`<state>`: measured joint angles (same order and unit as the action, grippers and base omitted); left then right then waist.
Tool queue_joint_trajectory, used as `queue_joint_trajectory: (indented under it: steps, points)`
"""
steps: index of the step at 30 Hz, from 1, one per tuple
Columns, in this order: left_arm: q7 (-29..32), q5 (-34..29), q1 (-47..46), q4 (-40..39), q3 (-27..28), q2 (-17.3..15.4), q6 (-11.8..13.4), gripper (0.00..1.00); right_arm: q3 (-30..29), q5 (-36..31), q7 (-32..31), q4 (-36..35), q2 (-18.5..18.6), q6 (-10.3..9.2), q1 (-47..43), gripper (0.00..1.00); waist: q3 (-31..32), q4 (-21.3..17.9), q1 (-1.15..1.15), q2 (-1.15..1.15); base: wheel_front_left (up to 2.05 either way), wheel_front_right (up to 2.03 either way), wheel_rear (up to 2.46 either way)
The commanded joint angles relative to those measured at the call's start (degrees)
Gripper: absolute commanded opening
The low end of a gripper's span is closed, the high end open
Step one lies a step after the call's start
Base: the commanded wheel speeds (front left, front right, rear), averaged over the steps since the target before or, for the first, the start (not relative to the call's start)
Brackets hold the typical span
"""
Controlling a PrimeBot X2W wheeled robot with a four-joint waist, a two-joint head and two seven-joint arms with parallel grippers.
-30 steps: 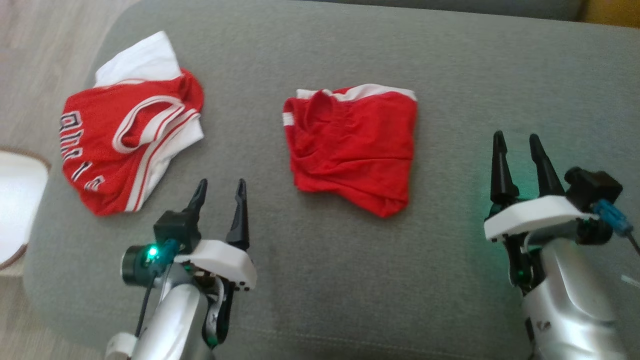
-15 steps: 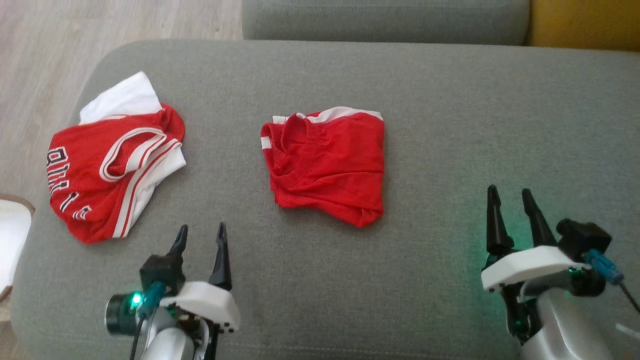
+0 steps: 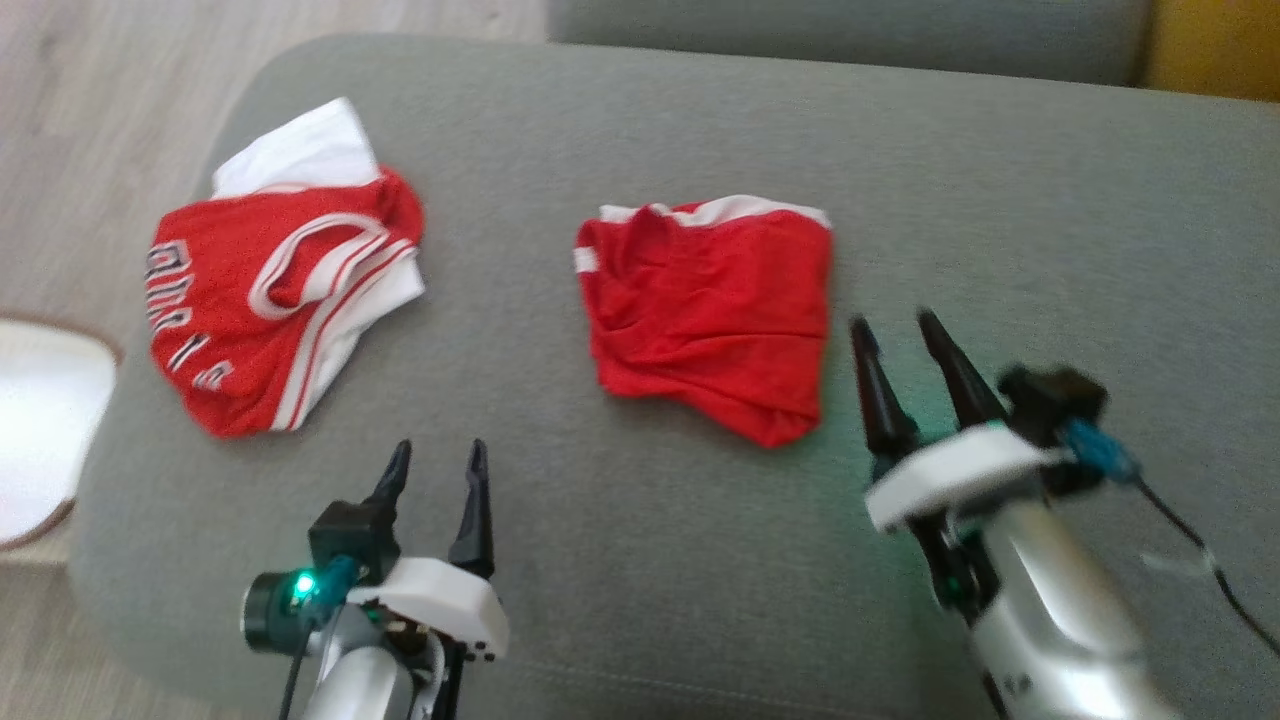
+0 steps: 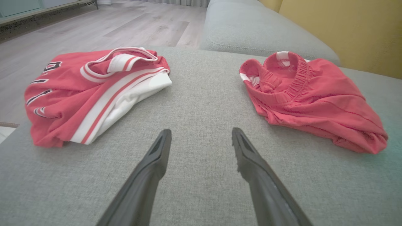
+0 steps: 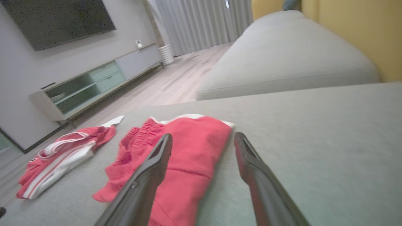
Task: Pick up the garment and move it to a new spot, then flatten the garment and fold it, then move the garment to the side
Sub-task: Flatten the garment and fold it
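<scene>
A red garment (image 3: 710,300) with a white waistband edge lies crumpled mid-cushion; it also shows in the left wrist view (image 4: 314,100) and the right wrist view (image 5: 191,150). At the cushion's left end sits a second garment (image 3: 270,300), a red and white jersey (image 4: 88,91) with lettering. My right gripper (image 3: 892,320) hovers open just beside the red garment's right edge, fingers (image 5: 150,169) pointing over it. Nearer the front edge my left gripper (image 3: 440,447) stands open and holds nothing, its tips (image 4: 201,130) aimed at the bare cloth between the two garments.
Everything rests on a grey sofa cushion (image 3: 640,120) with a rounded left end. Wooden floor (image 3: 100,100) lies beyond it, and a white round object (image 3: 40,420) sits at the left. A back cushion (image 3: 850,40) and a yellow wall (image 4: 345,28) bound the far side.
The head camera has shifted. My right gripper has moved left toward the red garment's right edge. The left gripper sits a little nearer the front edge. Neither garment has moved.
</scene>
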<state>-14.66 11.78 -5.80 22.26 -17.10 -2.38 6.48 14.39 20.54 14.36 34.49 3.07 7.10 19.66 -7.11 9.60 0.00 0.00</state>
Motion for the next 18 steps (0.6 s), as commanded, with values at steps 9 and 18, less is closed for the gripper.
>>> queue_joint_trajectory:
  steps: [9, 18]
  points:
    - [-0.3, 3.0, -3.5, -1.8, -2.3, -0.5, 0.5, 1.0, 8.2, -4.4, -3.0, 8.1, -0.2, 0.39, 15.8, 1.0, -4.6, 9.0, 0.0, 0.0, 0.0, 0.0, 0.0]
    - [-0.3, 4.3, -3.8, -2.2, -3.0, -0.5, 1.1, 1.0, 4.9, -8.6, -4.4, 15.6, -0.2, 0.39, 18.7, 1.0, -5.7, 10.2, 0.0, 0.0, 0.0, 0.0, 0.0]
